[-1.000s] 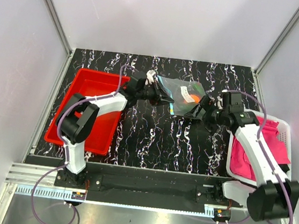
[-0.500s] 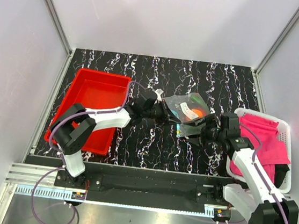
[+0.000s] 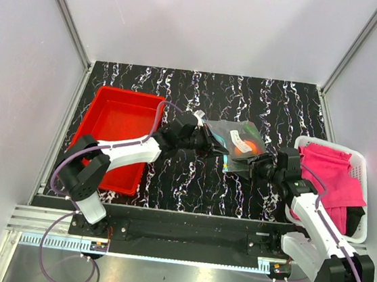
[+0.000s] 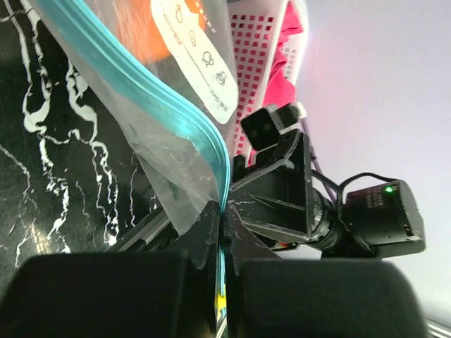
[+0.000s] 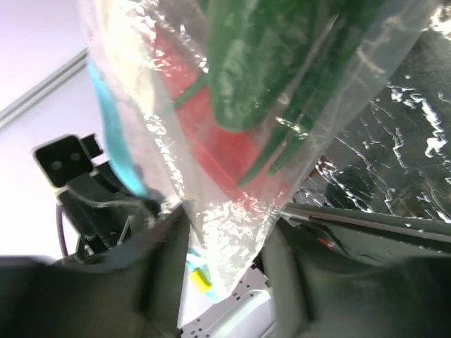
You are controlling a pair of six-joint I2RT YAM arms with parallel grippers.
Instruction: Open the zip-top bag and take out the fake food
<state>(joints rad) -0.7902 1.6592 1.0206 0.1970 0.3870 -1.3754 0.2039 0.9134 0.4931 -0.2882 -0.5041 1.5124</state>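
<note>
Left gripper point(image 4: 223, 215): pinched tight on the zip-top bag point(image 3: 238, 134)
Right gripper point(image 5: 227, 222): 2 fingers astride bag's near corner — hold unclear
Fake food point(image 5: 257, 63): inside bag

The zip-top bag point(image 5: 227, 201) runs off the right wrist view's top, its fake food point(image 5: 261, 63) blurred.

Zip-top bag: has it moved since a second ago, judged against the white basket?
Yes. The zip-top bag has shifted toward the near side and a little closer to the white basket.
</note>
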